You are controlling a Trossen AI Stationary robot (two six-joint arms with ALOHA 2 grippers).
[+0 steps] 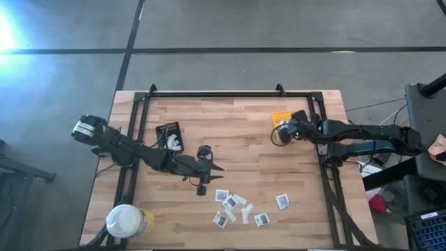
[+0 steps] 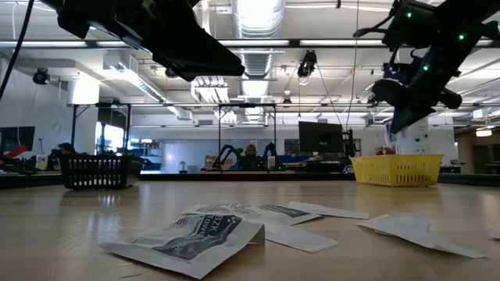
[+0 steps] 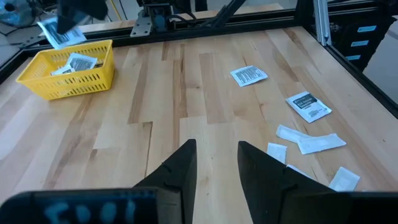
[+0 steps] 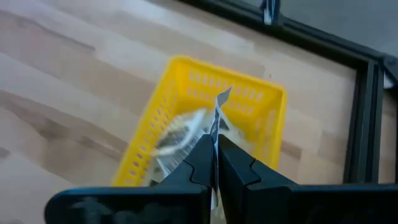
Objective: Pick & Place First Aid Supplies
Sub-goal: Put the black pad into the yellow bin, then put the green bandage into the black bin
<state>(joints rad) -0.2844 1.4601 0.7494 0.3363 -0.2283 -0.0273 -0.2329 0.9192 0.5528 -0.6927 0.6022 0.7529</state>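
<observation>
Landmark: the small yellow plastic mesh bin (image 1: 281, 118) stood on the wooden tabletop (image 1: 244, 139), near the tabletop's far right corner in the high view.
Right gripper: the right gripper (image 4: 215, 163) hung over the yellow bin, its two dark fingers pressed together on a thin flat white packet (image 4: 217, 115) that stood on edge between them, directly above the bin's opening.
Bin contents: a few more flat white packets (image 3: 74, 63) with dark print lay inside the yellow bin.
Left gripper: the left gripper (image 1: 217, 168) was over bare wood well away from the yellow bin, toward the tabletop's middle; its fingers stood slightly apart with nothing between them.
Loose supplies: a scatter of small white square packets with dark grey centres (image 1: 237, 208) lay flat on the tabletop, well apart from the bin, on the near side and just beyond the left gripper's tips; one packet (image 1: 282, 201) lay a little off from the rest, on the side nearer the bin.
Black tray: a black rectangular tray (image 1: 169, 135) with white pieces in it sat across the tabletop from the bin, beside the left arm.
Tub: a round yellow tub with a white lid (image 1: 127, 222) stood at the near left corner, farthest from the bin.
</observation>
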